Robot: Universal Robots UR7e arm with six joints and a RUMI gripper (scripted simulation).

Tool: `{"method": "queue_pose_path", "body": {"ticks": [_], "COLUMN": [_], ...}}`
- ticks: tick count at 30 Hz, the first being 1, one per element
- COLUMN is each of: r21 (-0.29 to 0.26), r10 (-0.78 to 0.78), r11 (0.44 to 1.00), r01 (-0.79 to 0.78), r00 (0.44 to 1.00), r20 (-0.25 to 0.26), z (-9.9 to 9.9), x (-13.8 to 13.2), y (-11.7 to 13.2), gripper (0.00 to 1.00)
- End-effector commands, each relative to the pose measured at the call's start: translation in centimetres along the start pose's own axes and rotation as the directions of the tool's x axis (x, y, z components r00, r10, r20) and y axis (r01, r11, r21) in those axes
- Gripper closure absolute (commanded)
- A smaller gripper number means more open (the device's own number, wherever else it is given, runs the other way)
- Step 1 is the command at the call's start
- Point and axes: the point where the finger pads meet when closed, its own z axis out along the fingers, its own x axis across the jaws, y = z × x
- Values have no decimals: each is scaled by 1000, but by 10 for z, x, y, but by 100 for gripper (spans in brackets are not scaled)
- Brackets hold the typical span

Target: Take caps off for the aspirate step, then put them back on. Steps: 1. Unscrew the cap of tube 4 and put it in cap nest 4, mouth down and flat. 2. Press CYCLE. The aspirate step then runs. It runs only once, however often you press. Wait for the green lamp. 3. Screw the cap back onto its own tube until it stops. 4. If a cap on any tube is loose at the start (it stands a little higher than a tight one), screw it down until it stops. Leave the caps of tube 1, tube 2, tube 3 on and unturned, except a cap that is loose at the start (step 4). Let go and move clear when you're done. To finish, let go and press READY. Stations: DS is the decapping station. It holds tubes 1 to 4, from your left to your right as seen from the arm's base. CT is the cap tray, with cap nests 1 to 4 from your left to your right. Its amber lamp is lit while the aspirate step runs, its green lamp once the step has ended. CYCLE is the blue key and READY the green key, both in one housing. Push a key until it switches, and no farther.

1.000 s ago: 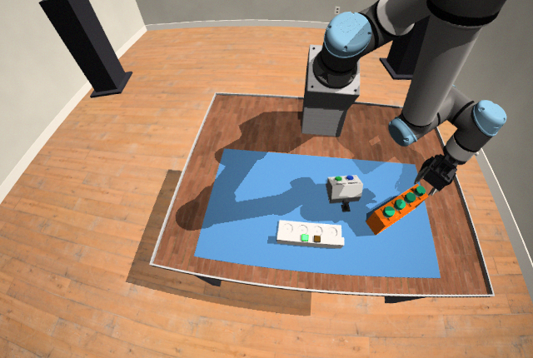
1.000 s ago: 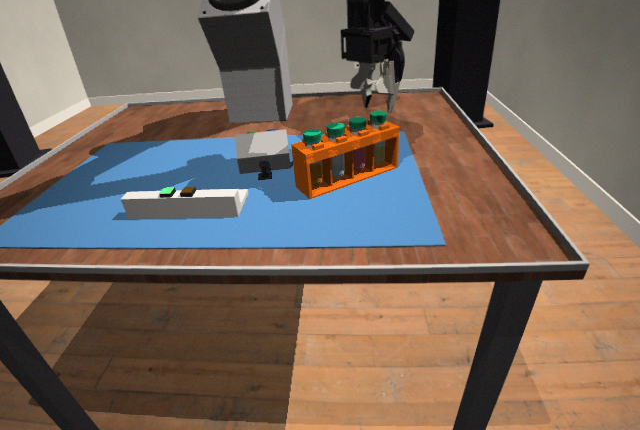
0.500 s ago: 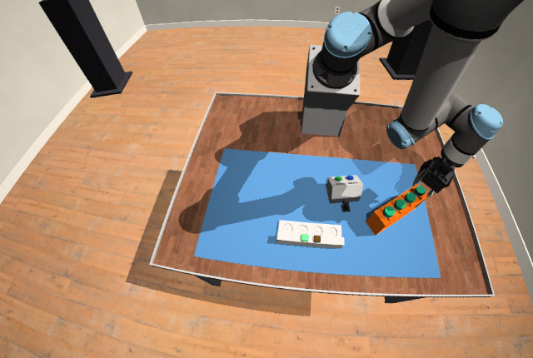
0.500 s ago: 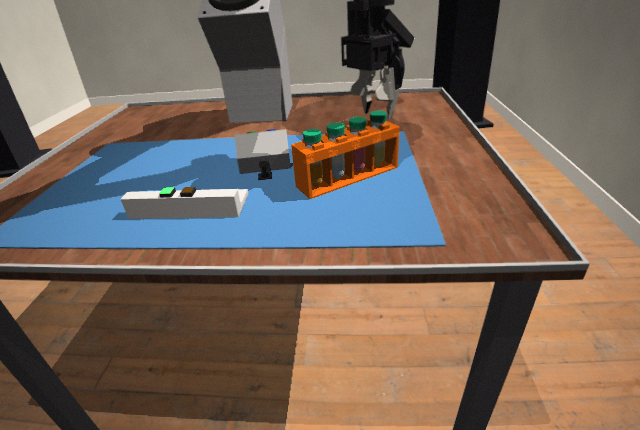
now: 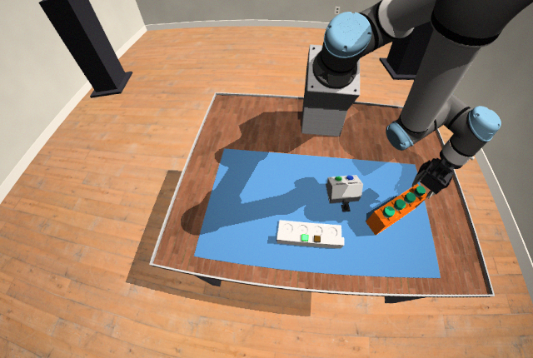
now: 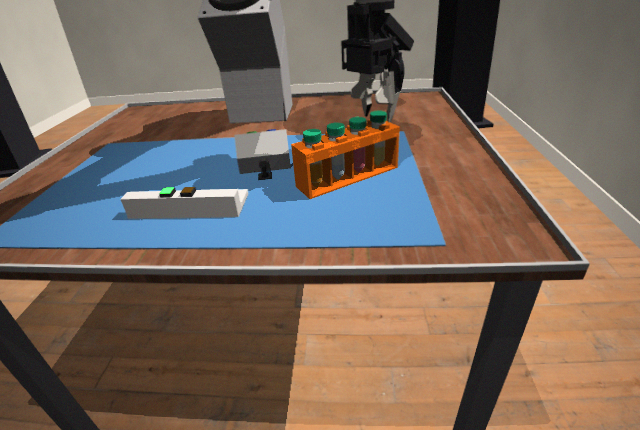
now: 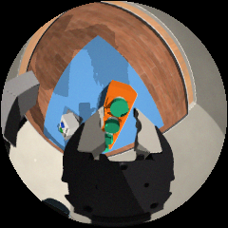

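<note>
The orange tube rack (image 6: pixel 345 159) stands slanted on the blue mat, with four tubes that all carry green caps. My gripper (image 6: pixel 379 102) hangs just above the cap at the rack's far right end (image 6: pixel 378 116), fingers partly open, with nothing between them. In the top view the gripper (image 5: pixel 426 186) is over that same end cap (image 5: pixel 420 191). The wrist view looks down the row of caps (image 7: pixel 114 121) between the two fingers. The white cap tray (image 5: pixel 310 233) has empty nests; its green lamp (image 5: pixel 304 237) is lit and the amber one (image 5: pixel 317 238) is dark.
The grey key housing (image 5: pixel 344 187) with the green key (image 5: pixel 338 178) and the blue key (image 5: pixel 350 176) stands between the tray and the arm's base (image 5: pixel 331 104). A raised rim runs around the table's edge (image 6: pixel 511 177).
</note>
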Motion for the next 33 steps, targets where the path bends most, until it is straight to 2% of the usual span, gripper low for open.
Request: {"method": "queue_pose_path", "body": {"ticks": [1, 7, 8, 20, 33], "r21": [0, 0, 0, 0, 0], "r10": [0, 0, 0, 0, 218], "r11": [1000, 1000, 1000, 1000, 976], "r01": [0, 0, 0, 0, -218], "r00": [1000, 1000, 1000, 1000, 976], "r20": [-1, -1, -1, -1, -1], "z": [2, 2, 2, 2, 2], "x": [0, 0, 0, 0, 0], "y": [0, 0, 0, 0, 0], "gripper": [65, 65, 100, 100, 100]}}
